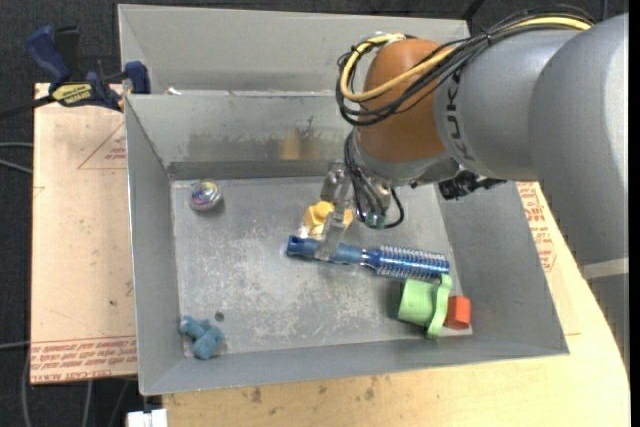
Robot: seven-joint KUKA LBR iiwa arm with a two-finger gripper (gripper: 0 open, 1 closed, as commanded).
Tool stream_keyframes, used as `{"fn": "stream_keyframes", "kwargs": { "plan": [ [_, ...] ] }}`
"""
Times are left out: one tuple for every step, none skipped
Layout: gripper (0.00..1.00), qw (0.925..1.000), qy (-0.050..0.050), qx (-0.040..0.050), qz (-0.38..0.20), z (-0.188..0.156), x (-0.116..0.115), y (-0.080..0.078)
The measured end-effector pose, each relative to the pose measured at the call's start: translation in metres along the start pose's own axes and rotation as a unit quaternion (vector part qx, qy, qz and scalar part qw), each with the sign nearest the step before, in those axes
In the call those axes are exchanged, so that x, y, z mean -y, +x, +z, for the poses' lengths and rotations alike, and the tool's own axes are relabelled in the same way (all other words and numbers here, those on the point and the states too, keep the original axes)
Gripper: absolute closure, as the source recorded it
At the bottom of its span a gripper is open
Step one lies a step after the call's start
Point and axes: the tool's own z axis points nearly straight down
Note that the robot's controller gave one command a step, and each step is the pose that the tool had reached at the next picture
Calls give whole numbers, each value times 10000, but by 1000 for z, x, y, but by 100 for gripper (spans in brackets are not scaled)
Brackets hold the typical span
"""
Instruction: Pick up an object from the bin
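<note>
Honestly, looking down from the camera view, the gripper [337, 221] sits low in the middle of the bin [150, 245], right over a small yellow piece [319, 213] and the handle end of a blue brush [372, 259] that lies flat across the floor, bristles pointing toward the right wall. The yellow piece and the brush handle look like they touch or nearly so, and the gripper's tip is down among both, so I can't say for sure which one it's lined up on, and I can't tell whether the gripper is spread or pinched together from this angle, the wrist hides too much. My take on doing this step well: pick one target and commit. The brush handle is thin and lies flat on metal, so a grab there needs to go down to the floor and straddle the handle crosswise, otherwise it'll probably just skid or pivot. The yellow piece stands a bit taller and looks easier to grab, but closing on it could nudge the brush. The other stuff is well apart: a green block [421, 303] with an orange piece [458, 313] to the lower right, a shiny ball [206, 196] upper left, a blue lump [203, 337] lower left, so no crowding worries.
</note>
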Motion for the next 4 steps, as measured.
{"fn": "stream_keyframes", "kwargs": {
  "plan": [
    [0,9992,5,-16,403,35,-1,8],
    [0,9992,-2,-10,405,35,-1,7],
    [100,9992,-9,5,406,33,-2,6],
    [100,9992,-8,18,402,-18,-2,5]
  ]
}}
